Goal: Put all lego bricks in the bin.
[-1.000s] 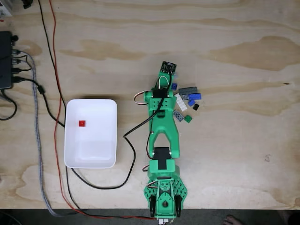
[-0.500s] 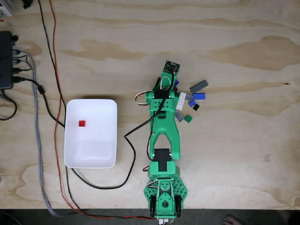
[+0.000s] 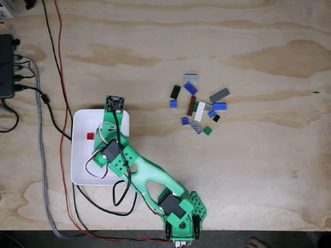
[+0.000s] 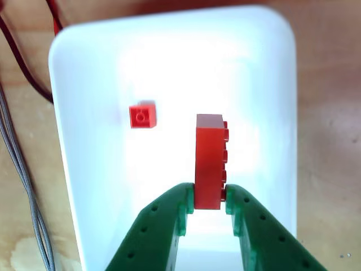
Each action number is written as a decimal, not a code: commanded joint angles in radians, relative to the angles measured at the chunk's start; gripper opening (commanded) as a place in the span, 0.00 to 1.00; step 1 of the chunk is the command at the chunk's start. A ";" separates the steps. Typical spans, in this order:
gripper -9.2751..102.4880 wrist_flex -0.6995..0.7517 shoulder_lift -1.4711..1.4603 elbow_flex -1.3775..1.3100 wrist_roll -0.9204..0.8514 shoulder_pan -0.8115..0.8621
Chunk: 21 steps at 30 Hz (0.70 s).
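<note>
In the other view my gripper point(image 4: 208, 197) is shut on a long red lego brick point(image 4: 208, 161), held on edge above the floor of the white bin point(image 4: 67, 169). A small red brick point(image 4: 142, 117) lies in the bin to its left. In the fixed view the green arm point(image 3: 111, 150) reaches over the bin point(image 3: 83, 175), with the small red brick point(image 3: 90, 136) beside it. Several loose lego bricks point(image 3: 199, 106) in blue, grey, green, brown, white and black lie in a cluster on the wood, right of the bin.
A black box point(image 3: 5, 67) with plugged cables sits at the left edge. Red, black and braided grey cables point(image 3: 44, 155) run down the bin's left side and under its near end. The arm's base point(image 3: 181, 217) stands at the table's front edge.
The arm has swung left from the brick cluster to above the bin, carrying the long red brick. The cluster is now uncovered, and one grey brick in it has shifted.
</note>
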 commanded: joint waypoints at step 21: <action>0.38 -0.388 -0.086 0.279 -0.224 0.989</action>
